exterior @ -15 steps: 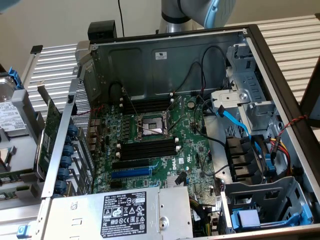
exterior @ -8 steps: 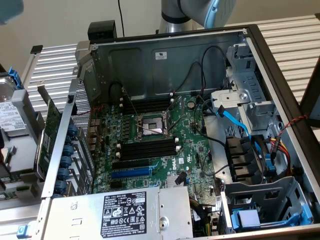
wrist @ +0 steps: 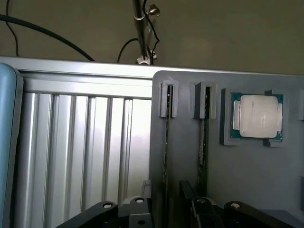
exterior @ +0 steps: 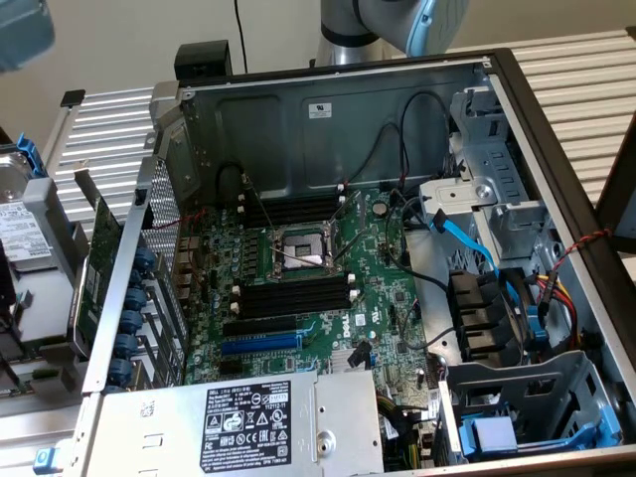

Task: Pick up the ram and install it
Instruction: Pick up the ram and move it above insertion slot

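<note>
Over the grey holder tray (wrist: 247,180): fingers (wrist: 102,211) spread open, empty, poised above the ram (wrist: 166,152), which stands on edge in its slot. Step: pick-up approach. Grasp calls for squaring on the thin board.

Cut off and hidden
The arm (exterior: 397,25) runs off the exterior view's top edge; the ram sticks' (wrist: 166,152) lower ends hide behind the cropped gripper (wrist: 183,213).
</note>
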`<state>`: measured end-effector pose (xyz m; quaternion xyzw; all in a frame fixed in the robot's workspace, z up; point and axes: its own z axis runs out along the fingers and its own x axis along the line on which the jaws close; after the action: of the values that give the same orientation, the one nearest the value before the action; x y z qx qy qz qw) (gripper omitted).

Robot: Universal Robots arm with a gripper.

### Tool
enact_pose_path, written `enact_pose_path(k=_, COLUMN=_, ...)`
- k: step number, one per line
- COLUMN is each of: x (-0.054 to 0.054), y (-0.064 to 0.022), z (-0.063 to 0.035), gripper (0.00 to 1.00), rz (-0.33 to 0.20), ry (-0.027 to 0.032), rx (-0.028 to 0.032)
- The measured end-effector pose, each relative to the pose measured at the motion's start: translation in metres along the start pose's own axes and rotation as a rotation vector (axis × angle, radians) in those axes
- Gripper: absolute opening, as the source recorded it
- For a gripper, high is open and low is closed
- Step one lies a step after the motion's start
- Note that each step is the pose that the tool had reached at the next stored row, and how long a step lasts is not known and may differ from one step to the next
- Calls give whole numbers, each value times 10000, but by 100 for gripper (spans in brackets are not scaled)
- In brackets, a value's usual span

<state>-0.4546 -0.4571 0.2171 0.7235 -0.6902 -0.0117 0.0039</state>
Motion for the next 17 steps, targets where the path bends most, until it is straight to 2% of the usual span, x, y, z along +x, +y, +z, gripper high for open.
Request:
enact_pose_path(k=6, x=0, y=21, z=83, gripper=36, rz=30, ry=-47, rx=3)
enact_pose_path(k=12, x=-2, y=44, z=133, gripper=36, rz=60, ry=-150, rx=17)
enact_pose_path(k=17, x=0, y=54, z=163, gripper=36, rz=87, ry=-185, rx=18)
